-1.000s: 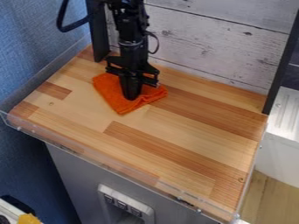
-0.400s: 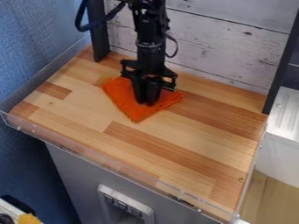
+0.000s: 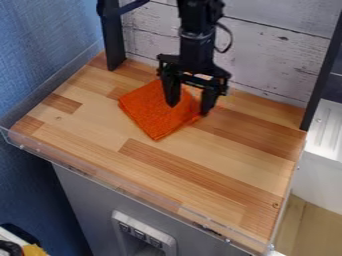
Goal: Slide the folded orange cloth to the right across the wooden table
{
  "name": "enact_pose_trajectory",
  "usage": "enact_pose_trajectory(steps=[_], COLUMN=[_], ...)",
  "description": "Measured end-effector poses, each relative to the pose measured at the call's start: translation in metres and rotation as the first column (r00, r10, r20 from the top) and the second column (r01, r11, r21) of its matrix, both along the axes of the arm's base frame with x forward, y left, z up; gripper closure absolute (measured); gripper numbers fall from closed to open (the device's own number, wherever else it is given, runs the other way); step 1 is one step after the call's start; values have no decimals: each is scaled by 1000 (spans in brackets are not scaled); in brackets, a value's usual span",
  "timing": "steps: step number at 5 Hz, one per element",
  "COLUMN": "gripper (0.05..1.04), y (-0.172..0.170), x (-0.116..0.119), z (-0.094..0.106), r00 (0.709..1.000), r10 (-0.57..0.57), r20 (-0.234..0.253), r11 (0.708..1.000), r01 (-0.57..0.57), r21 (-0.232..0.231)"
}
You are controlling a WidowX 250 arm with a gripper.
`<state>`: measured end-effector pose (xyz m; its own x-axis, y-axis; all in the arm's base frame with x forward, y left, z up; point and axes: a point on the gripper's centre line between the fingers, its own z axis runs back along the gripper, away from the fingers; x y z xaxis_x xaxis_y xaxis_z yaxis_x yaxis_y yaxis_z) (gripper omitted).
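We see orange cloth [image 3: 152, 111], textured, roughly square, lying flat toward eleven o'clock on striped wood surface [image 3: 194, 167]; tool [image 3: 190, 107] released above it; whitewashed plank wall [image 3: 267, 55] at twelve.

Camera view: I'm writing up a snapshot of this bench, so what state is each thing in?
Gripper: open, fingers apart, at the cloth's right part.
Orange cloth: lying mostly flat, not clamped.
Wooden worktop: partly covered by the cloth.
Clear rim: upright along the worktop's front edge.
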<state>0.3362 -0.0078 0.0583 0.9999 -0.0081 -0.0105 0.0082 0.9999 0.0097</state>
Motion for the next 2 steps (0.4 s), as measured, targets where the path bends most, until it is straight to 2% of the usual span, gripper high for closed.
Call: enact_pose_trajectory(steps=[2], gripper=[83], y=[-38], x=[-13], z=[28], r00=[999], r10=[7], r20=[42], r11=[1000], r01=[-7], r21=[10])
